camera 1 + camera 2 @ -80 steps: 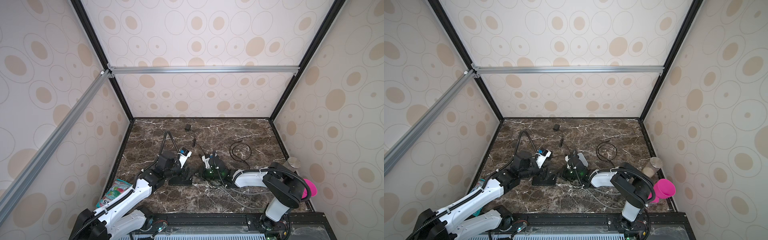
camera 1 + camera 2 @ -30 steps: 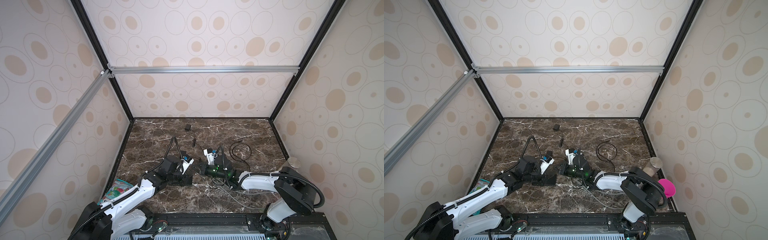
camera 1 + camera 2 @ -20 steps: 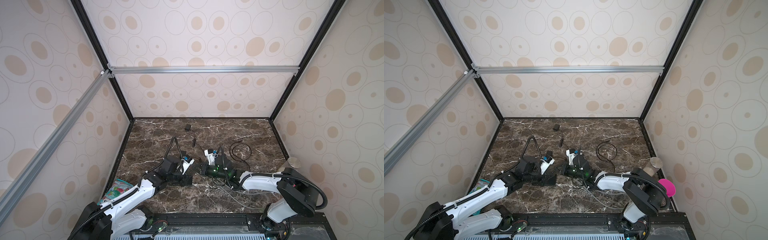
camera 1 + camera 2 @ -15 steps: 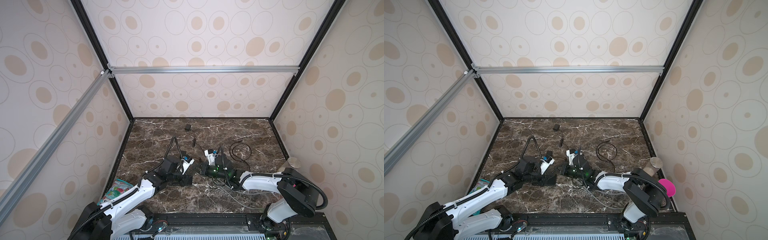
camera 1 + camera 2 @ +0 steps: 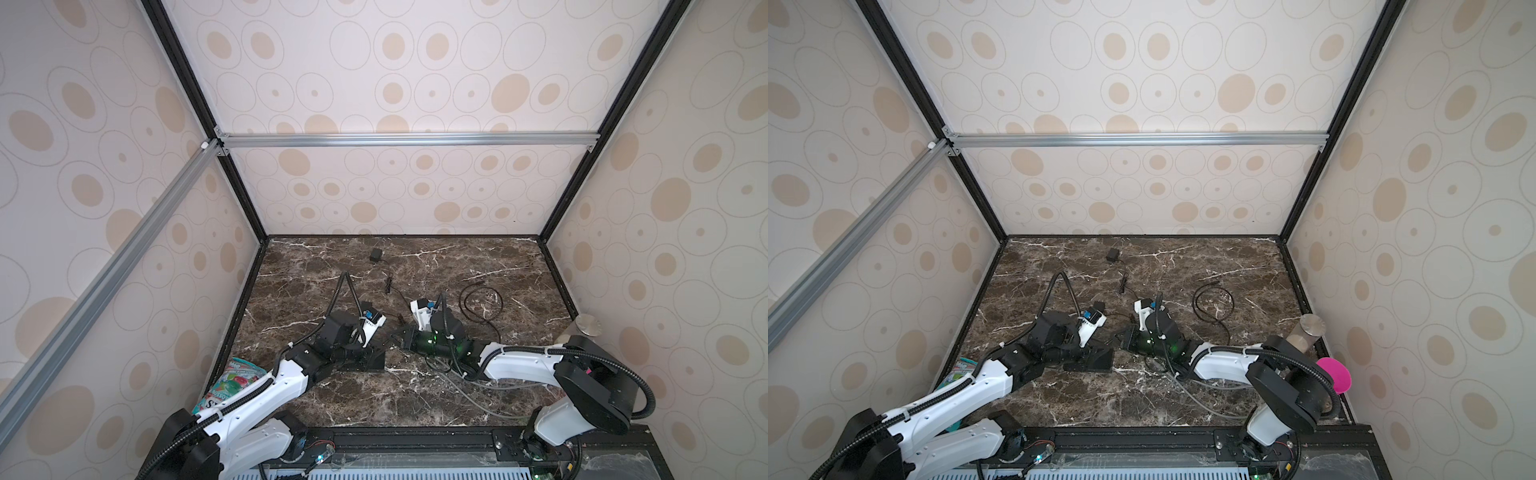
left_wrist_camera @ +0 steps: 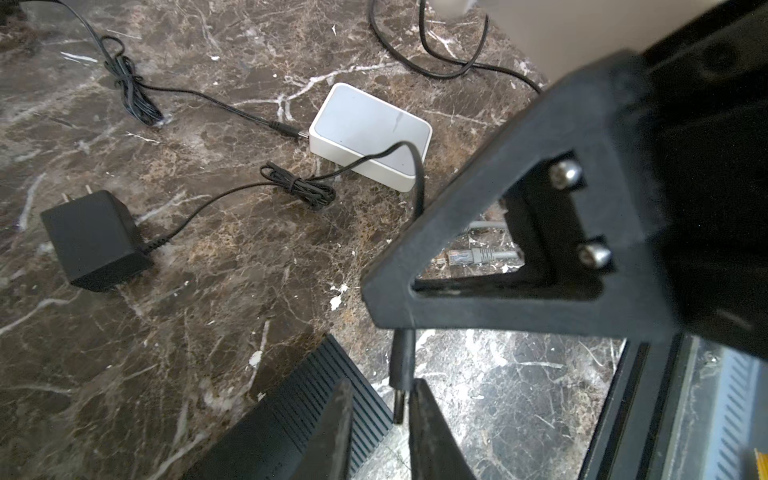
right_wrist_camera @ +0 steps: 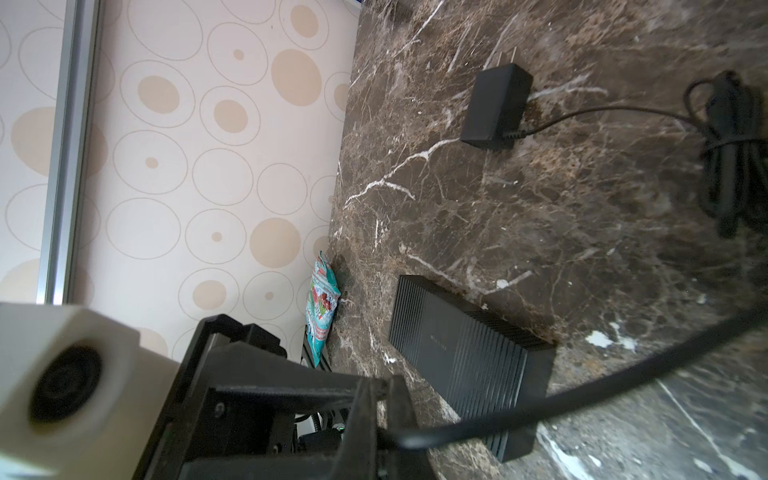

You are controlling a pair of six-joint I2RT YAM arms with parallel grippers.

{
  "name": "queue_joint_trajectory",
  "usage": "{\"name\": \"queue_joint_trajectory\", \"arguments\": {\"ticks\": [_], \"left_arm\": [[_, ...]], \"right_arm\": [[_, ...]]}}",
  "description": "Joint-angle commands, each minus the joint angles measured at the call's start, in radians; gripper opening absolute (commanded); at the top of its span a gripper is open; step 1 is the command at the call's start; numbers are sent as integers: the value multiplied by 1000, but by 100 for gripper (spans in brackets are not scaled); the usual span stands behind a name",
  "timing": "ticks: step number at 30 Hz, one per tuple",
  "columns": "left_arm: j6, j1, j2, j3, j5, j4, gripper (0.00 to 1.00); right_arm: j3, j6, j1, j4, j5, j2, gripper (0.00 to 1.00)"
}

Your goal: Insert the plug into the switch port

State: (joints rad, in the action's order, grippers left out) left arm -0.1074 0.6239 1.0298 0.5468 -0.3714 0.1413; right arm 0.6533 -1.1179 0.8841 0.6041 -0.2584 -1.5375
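The switch (image 7: 469,357) is a black ribbed box lying flat on the marble, seen in both top views (image 5: 370,361) (image 5: 1096,357). My right gripper (image 7: 382,382) is shut on the plug (image 6: 402,365), a black barrel plug on a thin black cable. The plug's metal tip hangs just off the corner of the switch (image 6: 291,419). I cannot see the port. My left gripper (image 6: 380,390) stands open. One finger lies over the switch's ribbed top and the other beside the plug's tip. In a top view the two grippers (image 5: 374,353) (image 5: 397,338) almost meet.
A black power adapter (image 6: 93,241) with bundled cable lies farther back. A white box (image 6: 370,133) has another thin cable plugged in. A grey network cable (image 6: 478,255), a black cable coil (image 5: 480,305), a snack packet (image 5: 232,382), a metal cylinder (image 5: 586,326) and a pink cup (image 5: 1333,374) lie around.
My left gripper's jaws have come apart over the switch. Both arms have hardly moved in the last second, and the right gripper still holds the plug.
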Motion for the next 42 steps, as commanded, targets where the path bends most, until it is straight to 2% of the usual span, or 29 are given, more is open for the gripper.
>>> {"name": "queue_joint_trajectory", "arguments": {"ticks": [1,7,10,15,20,30,36,42], "left_arm": [[14,-4,-37,31,8,-34,28],[18,-5,-40,25,3,-32,19],[18,-5,-34,26,-10,-38,20],[28,-5,-41,20,-46,-63,28],[37,-5,-49,10,-38,-63,29],[36,-7,-39,-2,-24,-68,28],[32,-6,-33,-4,-14,-69,21],[29,-10,-30,-5,-5,-74,20]], "right_arm": [[-16,-17,-2,-9,5,-7,0],[-20,-30,-3,21,-1,-15,0],[-27,-46,-4,50,0,-19,0],[-47,-82,-12,120,3,-29,0],[-62,-109,-27,166,-7,-36,0],[-87,-179,-41,316,-29,-68,0],[-95,-207,-40,367,-38,-96,0],[-102,-227,-40,409,-44,-116,0]]}}
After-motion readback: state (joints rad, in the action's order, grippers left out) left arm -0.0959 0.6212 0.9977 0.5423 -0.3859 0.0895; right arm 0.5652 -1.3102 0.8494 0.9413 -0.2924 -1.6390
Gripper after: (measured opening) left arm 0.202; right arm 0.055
